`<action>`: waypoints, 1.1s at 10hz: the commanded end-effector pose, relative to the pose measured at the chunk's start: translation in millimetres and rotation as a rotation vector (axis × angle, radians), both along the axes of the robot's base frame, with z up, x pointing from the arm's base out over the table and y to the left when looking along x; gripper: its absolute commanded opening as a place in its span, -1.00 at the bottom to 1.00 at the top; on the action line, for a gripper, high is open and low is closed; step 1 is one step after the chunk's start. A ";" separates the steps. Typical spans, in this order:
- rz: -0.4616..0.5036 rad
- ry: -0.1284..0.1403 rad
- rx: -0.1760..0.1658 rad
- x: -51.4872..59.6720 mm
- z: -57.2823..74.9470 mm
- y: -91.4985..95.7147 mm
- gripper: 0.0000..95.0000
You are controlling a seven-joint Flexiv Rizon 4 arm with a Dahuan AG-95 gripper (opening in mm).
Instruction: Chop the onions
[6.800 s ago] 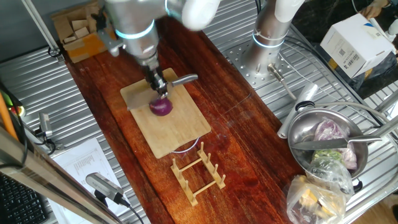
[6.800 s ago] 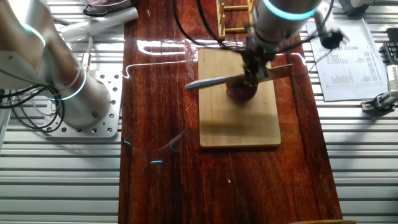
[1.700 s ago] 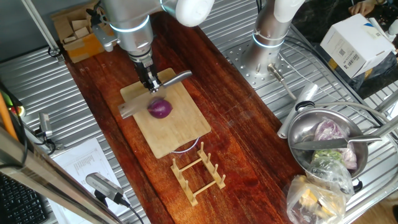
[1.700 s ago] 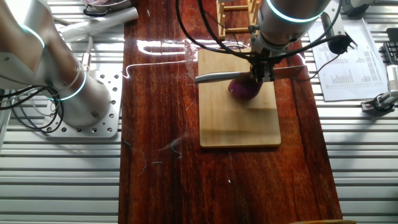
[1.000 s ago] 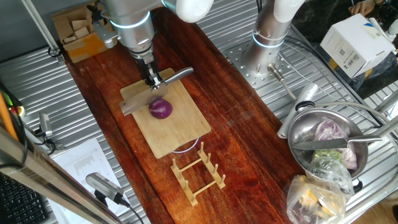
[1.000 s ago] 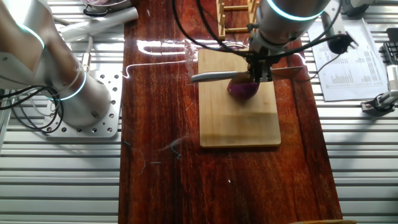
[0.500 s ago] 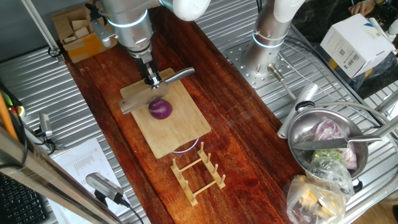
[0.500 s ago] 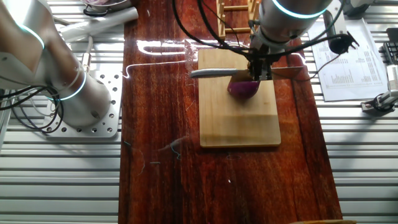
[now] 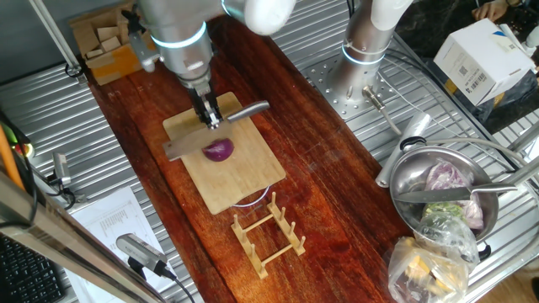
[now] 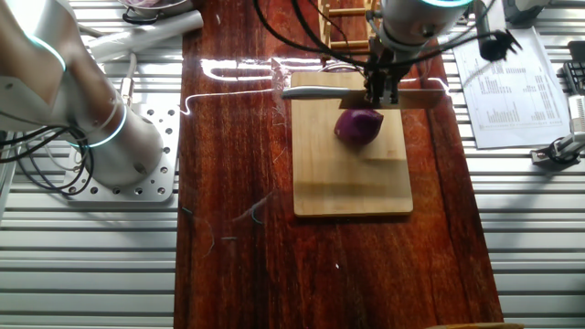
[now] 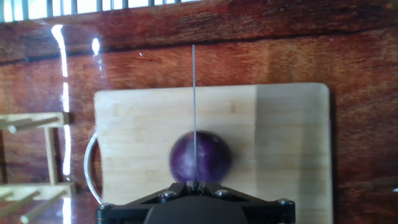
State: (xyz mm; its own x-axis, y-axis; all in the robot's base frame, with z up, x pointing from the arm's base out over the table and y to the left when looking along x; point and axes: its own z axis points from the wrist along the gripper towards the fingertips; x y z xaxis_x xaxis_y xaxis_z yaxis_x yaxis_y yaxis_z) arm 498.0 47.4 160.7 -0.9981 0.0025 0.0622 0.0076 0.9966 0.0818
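Observation:
One small red onion (image 9: 219,151) lies on the bamboo board (image 9: 240,181), also visible as a dark purple ball (image 10: 357,125) in the other fixed view. My gripper (image 9: 208,119) is shut on a knife (image 9: 182,148), gripping it at mid-length with the silver handle (image 9: 249,108) sticking out to one side. The knife hangs level just above the onion, apart from it. In the hand view the blade (image 11: 193,93) shows edge-on as a thin line crossing the middle of the onion (image 11: 208,155), with the gripper (image 11: 194,182) at the bottom edge.
A wooden rack (image 9: 268,234) stands just past the board's near end. A metal bowl (image 9: 417,172) of vegetables sits at the right, beside a plastic bag (image 9: 429,261). A second arm's base (image 9: 364,50) and a cardboard box (image 9: 108,50) stand at the back.
The gripper has lifted the knife off the onion and drawn it slightly toward the board's near end; the onion now shows fully and stays in place.

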 end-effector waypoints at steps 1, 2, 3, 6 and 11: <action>0.017 0.005 -0.004 0.1 1.4 -0.3 -1.00; 0.023 0.005 -0.007 0.3 1.7 -0.6 -1.00; 0.026 0.005 -0.007 0.2 2.1 -1.0 -1.00; 0.051 0.005 -0.012 -0.7 4.4 -10.5 -1.00; 0.056 -0.002 -0.010 -7.8 1.2 -14.7 -1.00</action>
State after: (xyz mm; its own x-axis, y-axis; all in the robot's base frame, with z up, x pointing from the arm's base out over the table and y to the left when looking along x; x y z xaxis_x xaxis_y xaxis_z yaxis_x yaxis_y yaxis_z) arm 490.0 32.7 160.9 -0.9969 -0.0526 0.0582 -0.0484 0.9962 0.0720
